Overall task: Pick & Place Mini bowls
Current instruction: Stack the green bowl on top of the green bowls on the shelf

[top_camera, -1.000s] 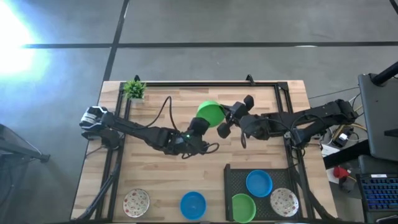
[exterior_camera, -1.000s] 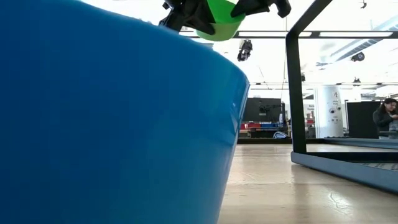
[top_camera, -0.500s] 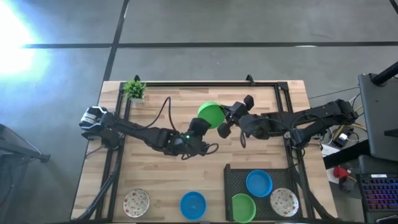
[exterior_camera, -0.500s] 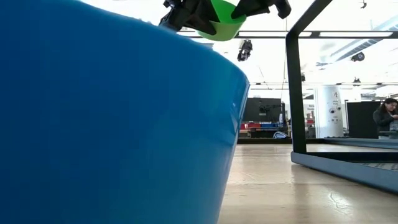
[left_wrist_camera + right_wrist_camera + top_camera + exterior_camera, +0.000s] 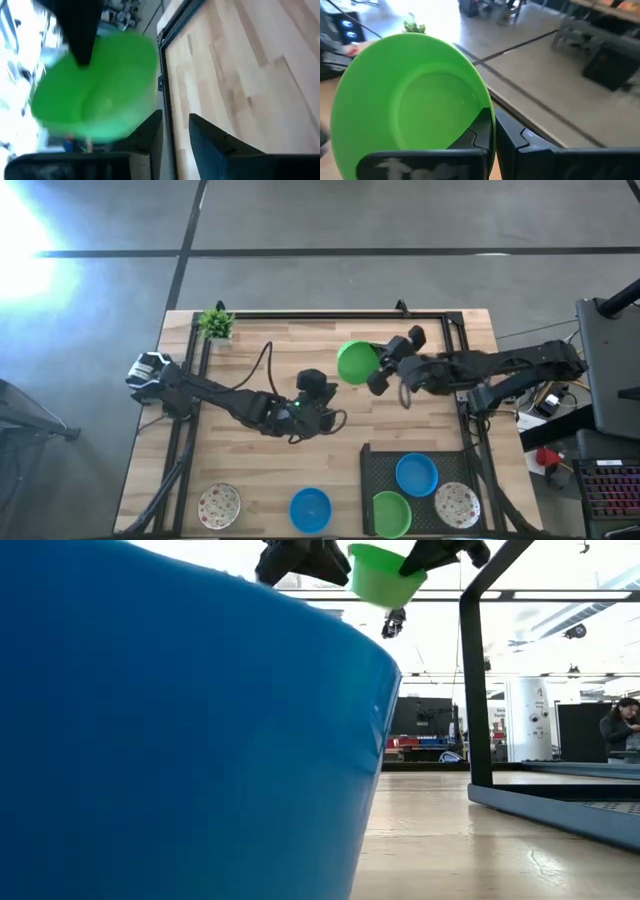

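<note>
A plain green mini bowl (image 5: 356,363) is in the air over the middle of the table, in my right gripper (image 5: 377,370), which is shut on it. In the low view the bowl (image 5: 385,575) hangs high, opening up. My left gripper (image 5: 317,385) stands open just left of the bowl, apart from it; in its wrist view the bowl (image 5: 95,95) lies ahead of its fingers (image 5: 175,125). A blue bowl (image 5: 416,474), a green bowl (image 5: 390,512) and a speckled bowl (image 5: 456,504) rest on the black tray (image 5: 375,465). My right gripper holds the green bowl by its rim (image 5: 487,107) on the side toward the table's right. One finger (image 5: 472,135) is inside the bowl and one outside, pinching the wall. The fingers come level from the right. The bowl is lifted clear, its opening roughly upward.
A speckled bowl (image 5: 219,506) and a blue bowl (image 5: 310,509) sit on the wood near the near edge; the blue bowl (image 5: 180,740) fills most of the low view. A small potted plant (image 5: 215,324) stands at the far left corner. A dark frame (image 5: 330,314) borders the table.
Both grippers stood at the green bowl a second ago. The bowl has come away from my left gripper, which has drawn back a little toward the near edge. My right gripper has carried the bowl a short way toward the table's right, still lifted.
</note>
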`<action>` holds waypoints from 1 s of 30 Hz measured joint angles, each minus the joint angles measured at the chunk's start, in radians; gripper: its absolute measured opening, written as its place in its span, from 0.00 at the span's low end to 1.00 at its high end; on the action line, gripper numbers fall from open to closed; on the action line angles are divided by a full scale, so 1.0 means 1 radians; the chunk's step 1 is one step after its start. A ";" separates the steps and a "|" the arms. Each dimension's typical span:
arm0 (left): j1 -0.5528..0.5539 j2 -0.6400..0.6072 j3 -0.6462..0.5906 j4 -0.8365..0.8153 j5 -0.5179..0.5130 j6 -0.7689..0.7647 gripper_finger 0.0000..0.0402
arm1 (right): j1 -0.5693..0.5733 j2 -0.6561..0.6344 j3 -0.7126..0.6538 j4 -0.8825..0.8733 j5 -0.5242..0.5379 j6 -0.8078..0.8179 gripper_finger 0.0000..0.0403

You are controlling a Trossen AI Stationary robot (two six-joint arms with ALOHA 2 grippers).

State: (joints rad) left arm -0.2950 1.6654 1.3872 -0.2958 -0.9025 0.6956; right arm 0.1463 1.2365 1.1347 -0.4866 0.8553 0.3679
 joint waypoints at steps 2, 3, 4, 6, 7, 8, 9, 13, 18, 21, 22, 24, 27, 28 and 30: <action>-0.001 -0.004 0.000 0.000 -0.015 -0.083 0.24 | 0.000 -0.047 0.000 -0.058 -0.048 0.038 0.02; 0.000 -0.007 0.000 -0.002 -0.017 -0.120 0.24 | 0.000 -0.070 0.000 -0.092 -0.075 0.054 0.02; 0.000 -0.011 0.000 -0.003 -0.017 -0.155 0.24 | 0.000 -0.092 0.000 -0.126 -0.107 0.074 0.02; 0.001 -0.021 0.000 -0.015 -0.018 -0.219 0.24 | 0.000 -0.131 0.000 -0.195 -0.185 0.115 0.02; 0.003 -0.026 0.000 -0.022 -0.018 -0.249 0.24 | 0.000 -0.147 0.000 -0.230 -0.226 0.138 0.02; 0.006 -0.029 0.000 -0.029 -0.018 -0.279 0.24 | 0.000 -0.162 0.000 -0.261 -0.265 0.156 0.02; 0.010 -0.033 0.000 -0.037 -0.018 -0.308 0.24 | 0.004 -0.175 0.000 -0.292 -0.305 0.174 0.02; 0.031 -0.056 0.000 -0.074 -0.016 -0.437 0.24 | 0.028 -0.207 0.000 -0.400 -0.443 0.221 0.02; 0.070 -0.077 0.000 -0.156 0.039 -0.635 0.24 | 0.075 -0.215 0.000 -0.484 -0.623 0.277 0.02; 0.103 -0.084 0.000 -0.210 0.133 -0.743 0.24 | 0.123 -0.199 0.000 -0.512 -0.731 0.321 0.02; 0.115 -0.084 0.000 -0.229 0.162 -0.774 0.24 | 0.145 -0.191 0.000 -0.511 -0.760 0.338 0.02; 0.132 -0.084 0.000 -0.247 0.202 -0.816 0.24 | 0.195 -0.176 -0.002 -0.508 -0.804 0.372 0.02; 0.145 -0.084 0.000 -0.255 0.213 -0.841 0.24 | 0.283 -0.147 -0.003 -0.505 -0.814 0.429 0.02; 0.148 -0.084 0.000 -0.255 0.213 -0.843 0.24 | 0.313 -0.136 -0.003 -0.506 -0.814 0.451 0.02; 0.151 -0.084 0.000 -0.255 0.214 -0.843 0.24 | 0.369 -0.111 -0.003 -0.505 -0.807 0.500 0.02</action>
State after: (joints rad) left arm -0.1441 1.5810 1.3869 -0.5510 -0.6886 -0.1474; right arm 0.5152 1.1257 1.1320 -0.9916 0.0488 0.8676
